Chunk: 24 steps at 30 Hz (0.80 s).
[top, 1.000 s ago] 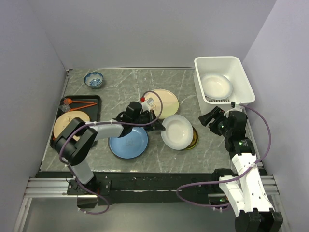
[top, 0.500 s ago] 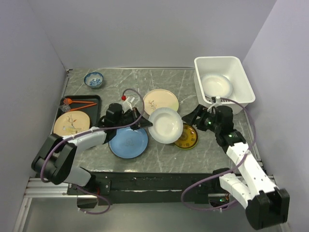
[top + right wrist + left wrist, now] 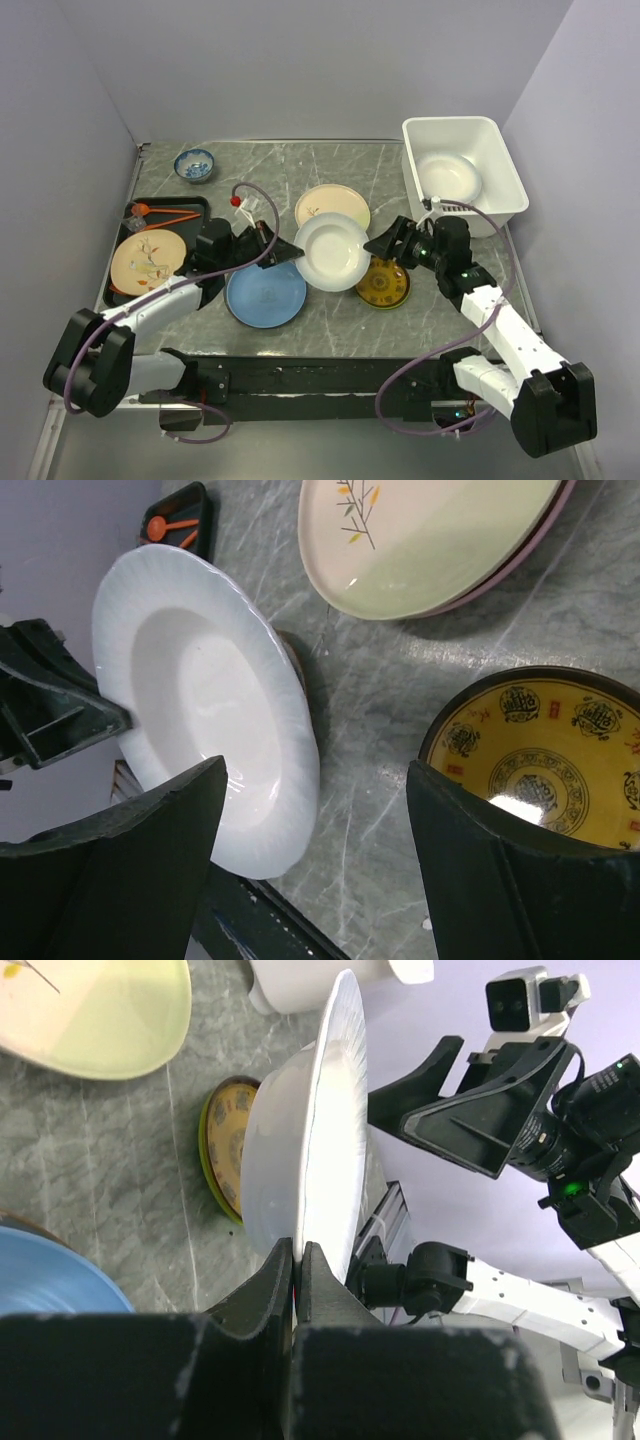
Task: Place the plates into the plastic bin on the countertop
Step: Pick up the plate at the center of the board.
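Note:
My left gripper [image 3: 283,252] is shut on the rim of a white plate [image 3: 332,251] and holds it tilted above the countertop [image 3: 330,170]; the rim shows edge-on between the jaws in the left wrist view [image 3: 325,1140]. My right gripper [image 3: 385,243] is open, just right of that plate [image 3: 200,690], with nothing between its jaws. A small yellow-patterned plate [image 3: 384,283] lies under it. A blue plate [image 3: 264,294] and a cream sprig plate [image 3: 335,203] lie on the countertop. The white plastic bin [image 3: 505,165] at the back right holds one white plate [image 3: 449,176].
A flat black tray [image 3: 195,207] at the left carries a cream patterned plate [image 3: 148,257] and an orange-red utensil [image 3: 160,213]. A small blue-and-white bowl [image 3: 194,163] stands at the back left. Purple cables loop by both arms.
My left gripper has carried the white plate left, off the yellow-patterned plate. My right gripper has moved left from beside the bin to close beside the held plate.

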Tool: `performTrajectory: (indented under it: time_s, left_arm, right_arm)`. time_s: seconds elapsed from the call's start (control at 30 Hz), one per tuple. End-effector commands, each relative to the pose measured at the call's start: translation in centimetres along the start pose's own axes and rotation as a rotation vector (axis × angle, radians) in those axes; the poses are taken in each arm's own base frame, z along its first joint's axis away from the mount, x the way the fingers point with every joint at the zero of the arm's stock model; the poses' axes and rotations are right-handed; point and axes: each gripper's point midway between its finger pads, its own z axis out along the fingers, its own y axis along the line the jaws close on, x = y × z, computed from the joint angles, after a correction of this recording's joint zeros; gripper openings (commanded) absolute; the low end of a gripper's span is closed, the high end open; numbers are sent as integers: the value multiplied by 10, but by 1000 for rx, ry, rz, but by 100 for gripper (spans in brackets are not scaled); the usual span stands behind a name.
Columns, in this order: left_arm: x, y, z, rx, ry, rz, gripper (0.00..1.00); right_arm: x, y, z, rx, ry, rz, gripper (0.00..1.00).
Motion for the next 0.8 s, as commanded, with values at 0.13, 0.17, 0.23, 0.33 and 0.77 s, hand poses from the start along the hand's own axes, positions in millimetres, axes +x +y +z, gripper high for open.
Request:
performTrajectory:
  time_s: [0.13, 0.17, 0.23, 0.33, 0.77]
  left_arm:
    - [-6, -47, -3, 243, 1, 69, 1]
    - [-7, -50, -2, 263, -1, 79, 1]
    - [-6, -51, -1, 284, 15, 72, 1]
    - [-3, -52, 2, 317, 28, 58, 1]
    - [0, -42, 16, 356, 70, 15, 1]
  right_arm:
    - [4, 17, -1, -120, -8, -22, 80]
    - [9, 14, -1, -119, 1, -6, 80]
    - [10, 18, -3, -152, -9, 4, 80]
    - [17, 20, -5, -184, 0, 14, 80]
    - [18, 28, -18, -234, -41, 22, 77]
